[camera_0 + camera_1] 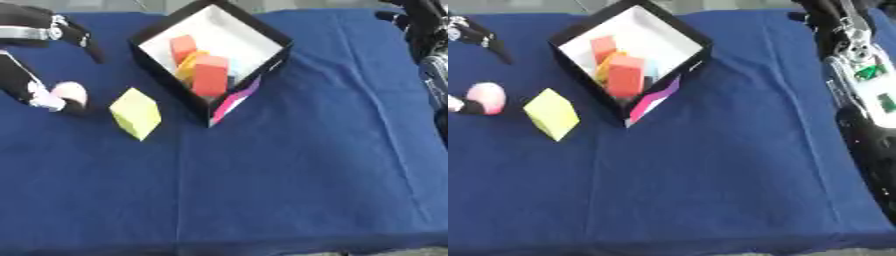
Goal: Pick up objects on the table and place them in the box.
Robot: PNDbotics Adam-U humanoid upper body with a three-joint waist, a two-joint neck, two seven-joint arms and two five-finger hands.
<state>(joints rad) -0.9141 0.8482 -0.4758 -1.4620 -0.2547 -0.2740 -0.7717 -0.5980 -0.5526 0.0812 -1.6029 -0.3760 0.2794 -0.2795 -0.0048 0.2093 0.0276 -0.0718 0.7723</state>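
Left hand at left edge, fingers open near a pale pink thing; yellow block beside it on the counter; right hand's state: cannot tell

left hand: cut off by the left edge in both views; only dark fingers near a pale pink thing show, and the thing's kind cannot be told.
right hand: dark fingers show at the top right corner; the right arm shows along the right edge, running out of frame.
box: its near wall hides the lower parts of the red block; a yellow piece and a pale blue bit behind it are mostly covered.
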